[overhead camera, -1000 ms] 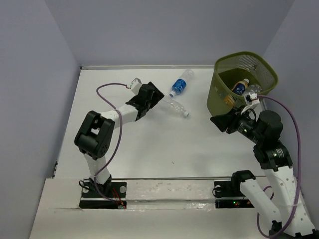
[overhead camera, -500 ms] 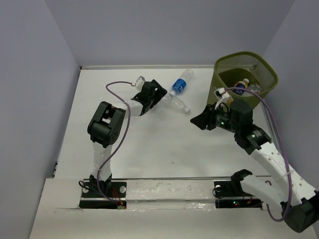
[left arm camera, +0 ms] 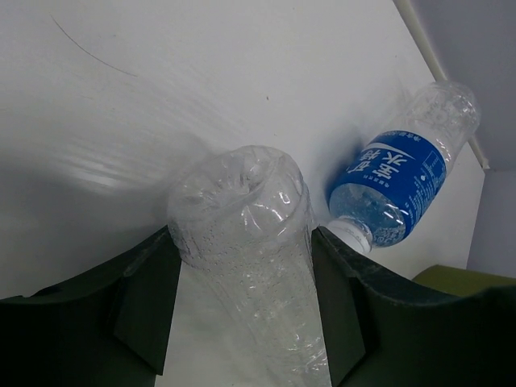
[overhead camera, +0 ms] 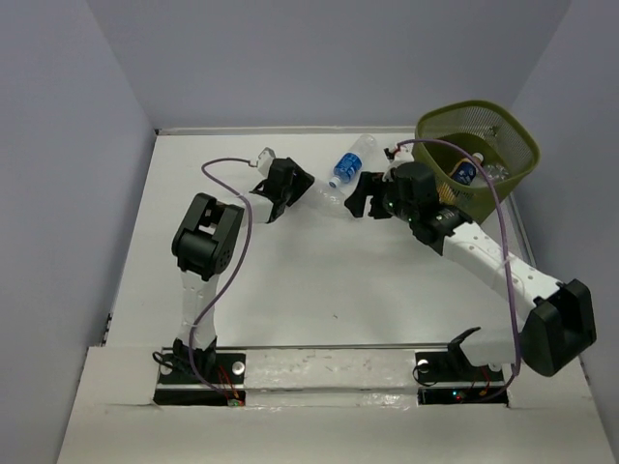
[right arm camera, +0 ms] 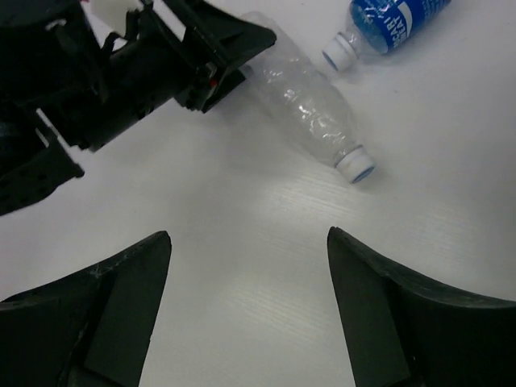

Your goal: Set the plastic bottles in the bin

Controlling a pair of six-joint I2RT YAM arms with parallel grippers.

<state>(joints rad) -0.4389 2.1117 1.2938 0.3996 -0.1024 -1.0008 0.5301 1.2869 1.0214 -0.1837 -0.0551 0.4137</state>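
Observation:
A clear, label-less plastic bottle (left arm camera: pixel 242 234) lies on the white table, and my left gripper (left arm camera: pixel 242 242) is shut on its base end, a finger pressed to each side. From above, this bottle (overhead camera: pixel 327 195) runs from the left gripper (overhead camera: pixel 296 188) toward my right gripper (overhead camera: pixel 360 200). Its white cap (right arm camera: pixel 355 167) points to the right gripper (right arm camera: pixel 248 238), which hovers open over bare table. A blue-labelled bottle (overhead camera: pixel 349 164) lies just beyond, its neck close to the clear one. The olive wire bin (overhead camera: pixel 510 131) stands at the far right and holds bottles (overhead camera: pixel 467 170).
The table's back edge and wall (overhead camera: pixel 290 129) run just behind the blue-labelled bottle (right arm camera: pixel 387 18). The left arm's purple cable (overhead camera: pixel 224 164) loops over the table. The two grippers are close together, with the left gripper's black body (right arm camera: pixel 153 68) right ahead of the right one.
My left gripper has closed on the clear bottle's base end. My right arm has swung left from beside the bin to the bottles, and its jaws have opened wider.

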